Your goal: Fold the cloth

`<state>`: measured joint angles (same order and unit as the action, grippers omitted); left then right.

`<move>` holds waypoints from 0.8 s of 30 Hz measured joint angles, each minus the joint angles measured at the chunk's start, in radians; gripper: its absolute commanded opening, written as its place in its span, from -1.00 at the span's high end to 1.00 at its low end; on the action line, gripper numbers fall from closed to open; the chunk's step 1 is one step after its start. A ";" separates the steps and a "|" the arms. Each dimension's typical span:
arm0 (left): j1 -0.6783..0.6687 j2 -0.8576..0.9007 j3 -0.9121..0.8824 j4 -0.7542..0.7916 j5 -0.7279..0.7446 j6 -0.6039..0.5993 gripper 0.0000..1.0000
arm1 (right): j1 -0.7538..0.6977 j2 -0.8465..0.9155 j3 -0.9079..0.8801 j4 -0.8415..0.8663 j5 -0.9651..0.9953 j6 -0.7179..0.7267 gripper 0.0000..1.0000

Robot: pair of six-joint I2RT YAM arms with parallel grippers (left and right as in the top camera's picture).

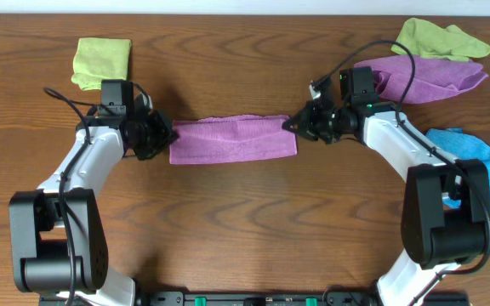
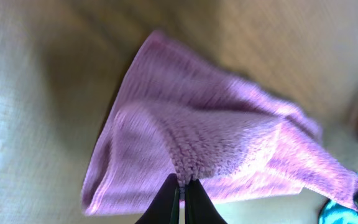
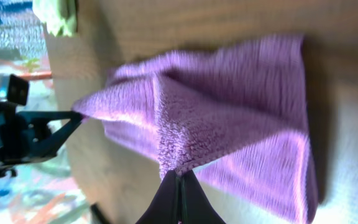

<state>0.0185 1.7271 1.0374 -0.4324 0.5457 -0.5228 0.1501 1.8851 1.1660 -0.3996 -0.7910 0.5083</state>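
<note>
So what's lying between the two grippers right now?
The magenta cloth, lying as a strip, spans the whole gap; the left gripper and right gripper each pinch one end. The overhead view shows it.

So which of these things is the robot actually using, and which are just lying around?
In use: the cloth, pinched by the left gripper and right gripper.
Lying about: left green cloth, right green cloth, lilac cloth, blue cloth.

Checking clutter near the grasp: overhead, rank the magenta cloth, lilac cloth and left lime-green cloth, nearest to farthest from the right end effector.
1. magenta cloth, held by the right end effector, centre.
2. lilac cloth, back right.
3. left lime-green cloth, far back left.
</note>
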 measured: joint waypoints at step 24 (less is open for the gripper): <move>-0.010 -0.038 0.000 0.122 -0.112 0.030 0.89 | 0.000 0.000 0.002 0.076 0.047 0.000 0.97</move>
<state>0.0082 1.6894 1.0378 -0.3103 0.4339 -0.4927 0.1497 1.8854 1.1675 -0.3237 -0.7441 0.5087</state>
